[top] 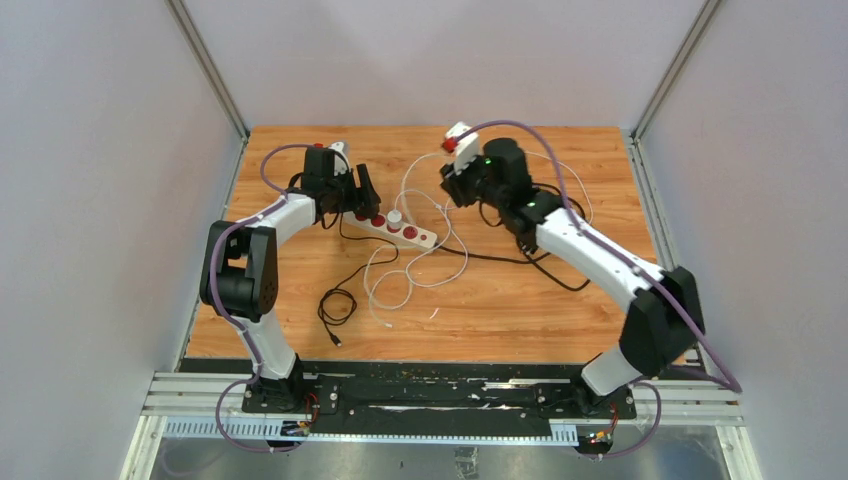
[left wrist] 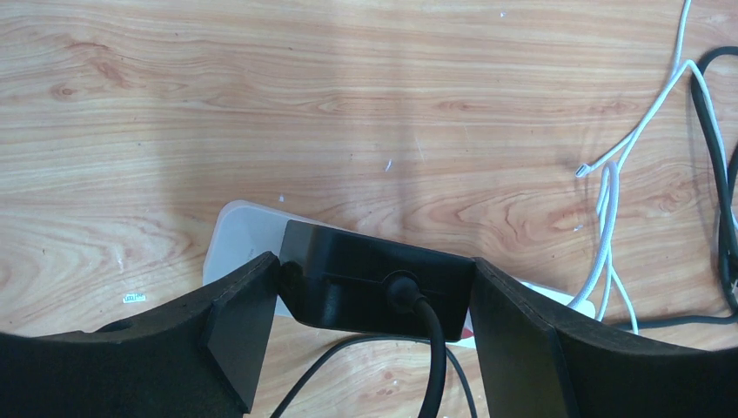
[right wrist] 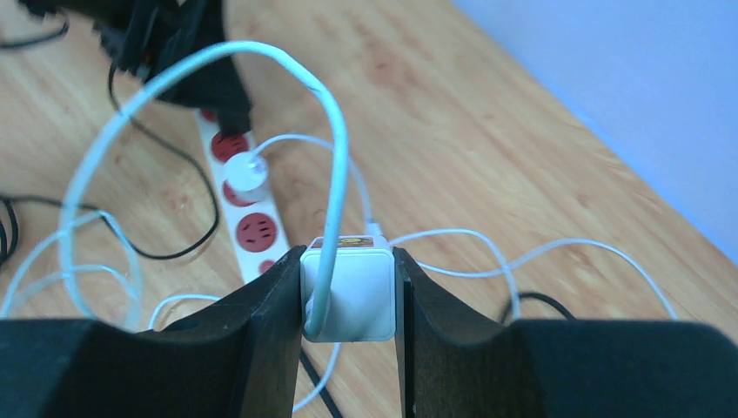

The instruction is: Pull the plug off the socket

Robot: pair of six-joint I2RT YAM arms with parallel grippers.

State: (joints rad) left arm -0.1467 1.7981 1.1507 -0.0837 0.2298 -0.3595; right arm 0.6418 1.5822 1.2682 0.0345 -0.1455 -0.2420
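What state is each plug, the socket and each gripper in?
white cube plug: unplugged, lifted
round white plug: plugged in
black plug: seated on socket
socket: flat on table
right gripper: jaws shut on white cube plug
left gripper: jaws shut on black plug

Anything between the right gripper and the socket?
Only white and black cables cross that gap, over bare table, in the right wrist view; the right gripper holds the white plug off the socket.

The left arm (top: 245, 260) bends forward, left pincer (left wrist: 374, 300) low, clamped on a black block (left wrist: 348, 266). The right arm (top: 600, 255) reaches inward, right pincer (right wrist: 348, 300) raised, squeezing a white plug (right wrist: 364, 292).
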